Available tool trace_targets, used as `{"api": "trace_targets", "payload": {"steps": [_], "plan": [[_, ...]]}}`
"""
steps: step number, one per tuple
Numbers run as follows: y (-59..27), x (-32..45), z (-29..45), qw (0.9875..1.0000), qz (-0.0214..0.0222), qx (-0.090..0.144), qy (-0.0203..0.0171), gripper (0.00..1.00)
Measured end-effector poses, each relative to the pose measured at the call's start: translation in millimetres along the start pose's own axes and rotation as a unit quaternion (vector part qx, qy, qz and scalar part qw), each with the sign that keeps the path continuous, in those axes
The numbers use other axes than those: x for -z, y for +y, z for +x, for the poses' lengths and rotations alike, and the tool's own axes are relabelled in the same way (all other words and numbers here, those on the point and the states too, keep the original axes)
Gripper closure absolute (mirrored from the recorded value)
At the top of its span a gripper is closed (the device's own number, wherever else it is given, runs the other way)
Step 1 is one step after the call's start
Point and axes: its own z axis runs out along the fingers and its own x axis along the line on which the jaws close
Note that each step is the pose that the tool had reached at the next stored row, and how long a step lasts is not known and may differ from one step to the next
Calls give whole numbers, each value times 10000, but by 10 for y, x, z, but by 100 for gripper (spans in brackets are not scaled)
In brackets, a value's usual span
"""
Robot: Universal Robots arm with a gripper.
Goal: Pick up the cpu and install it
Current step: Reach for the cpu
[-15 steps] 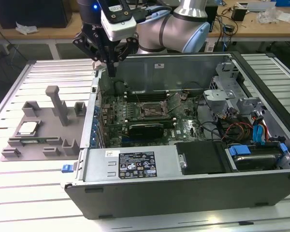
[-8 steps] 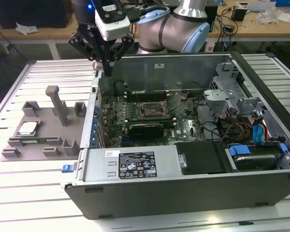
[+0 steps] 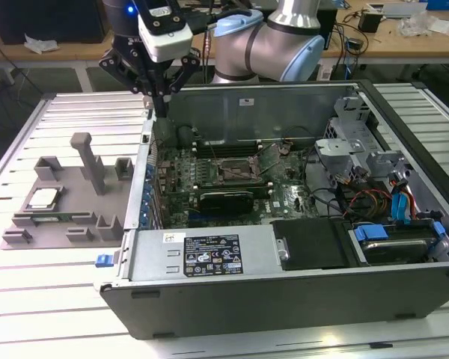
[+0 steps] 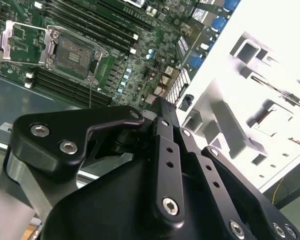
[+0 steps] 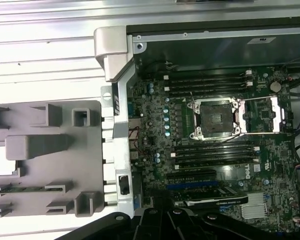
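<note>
The cpu (image 3: pixel 43 198) is a small silvery square lying flat in a pocket of the grey holder block (image 3: pixel 67 217), at the exterior view's left, outside the case. The first wrist view shows the cpu (image 5: pixel 0 161) pale, at the picture's edge. The open dark socket (image 3: pixel 236 173) with its metal frame sits on the green motherboard inside the case; both wrist views show the socket (image 5: pixel 213 117) (image 4: pixel 72 54) bare. My gripper (image 3: pixel 162 105) hangs above the case's back corner nearest the holder, its black fingers (image 4: pixel 159 107) closed together with nothing between them.
The grey computer case (image 3: pixel 284 299) lies open on a slatted white table (image 3: pixel 60 299). A long black card (image 3: pixel 226 199) sits just in front of the socket. Drive cages and cables (image 3: pixel 374 194) fill the case's right side. Upright grey posts (image 3: pixel 86 161) rise from the holder block.
</note>
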Motion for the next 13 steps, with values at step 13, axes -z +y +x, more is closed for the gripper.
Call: {"api": "trace_targets", "payload": {"steps": [13], "plan": [[41,-2,237,10000,0,0,-2,89]]}}
